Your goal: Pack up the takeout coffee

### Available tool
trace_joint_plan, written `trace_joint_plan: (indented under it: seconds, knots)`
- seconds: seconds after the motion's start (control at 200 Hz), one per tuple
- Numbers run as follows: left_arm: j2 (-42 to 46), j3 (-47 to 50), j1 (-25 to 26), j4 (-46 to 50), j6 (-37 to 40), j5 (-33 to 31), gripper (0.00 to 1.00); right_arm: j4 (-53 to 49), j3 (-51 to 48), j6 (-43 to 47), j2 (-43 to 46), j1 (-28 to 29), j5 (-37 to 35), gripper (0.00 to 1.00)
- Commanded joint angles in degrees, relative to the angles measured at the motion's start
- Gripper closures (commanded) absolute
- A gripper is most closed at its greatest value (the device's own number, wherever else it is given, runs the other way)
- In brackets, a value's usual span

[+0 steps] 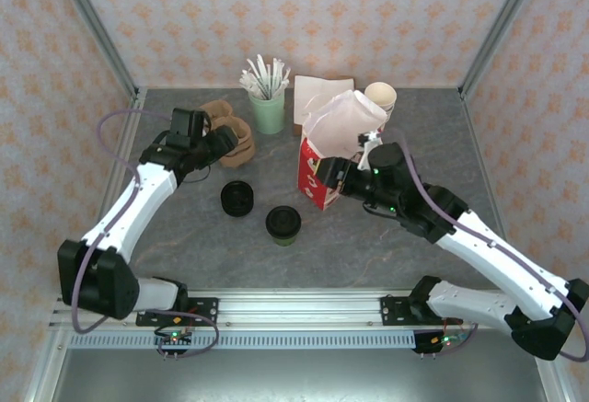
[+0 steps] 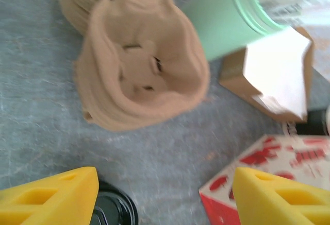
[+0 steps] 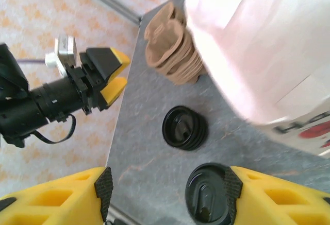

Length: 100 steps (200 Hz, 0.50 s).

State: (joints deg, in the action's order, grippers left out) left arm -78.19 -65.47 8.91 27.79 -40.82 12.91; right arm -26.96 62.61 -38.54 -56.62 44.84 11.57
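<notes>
Reaching from its base at the lower left of the top view, the left arm slants up the left side, elbow bent and forearm angled right. The left fingers (image 1: 222,141) hang over the stack of brown pulp cup carriers (image 1: 237,143) in the upper left. In the left wrist view both yellow fingers are spread wide at the bottom corners with nothing between them, and the carriers (image 2: 144,65) lie ahead on the grey table (image 1: 212,255). The right arm comes from the lower right, stretched diagonally toward centre. The right fingers (image 1: 322,179) are close by the upper part of the red-and-white paper bag (image 1: 336,131); contact cannot be told. In the right wrist view those fingers stand apart and grip nothing. The takeout coffee (image 1: 283,223), black lid on, stands upright on the table at centre, just lower left of the bag. In the right wrist view it sits at the bottom edge (image 3: 206,196), framed between the two fingers. A loose stack of black lids (image 1: 237,200) lies upper left of it, apart. A pale green cup of sticks (image 1: 268,109) stands at top centre.
</notes>
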Motion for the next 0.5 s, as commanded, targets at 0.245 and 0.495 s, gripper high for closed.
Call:
trace_joint_plan:
  seconds: [0.245,0.495]
  knots:
    - [-12.4,-8.2,-4.6,-5.0,-6.4,-2.2,0.32,-5.5,5.3,4.2,1.1,-7.5,4.1,0.38]
    - [-14.4,-8.6,-4.8,-4.7,-6.8,-3.8,0.35,-5.9,5.7,4.2,0.6,-10.0,6.3,0.39]
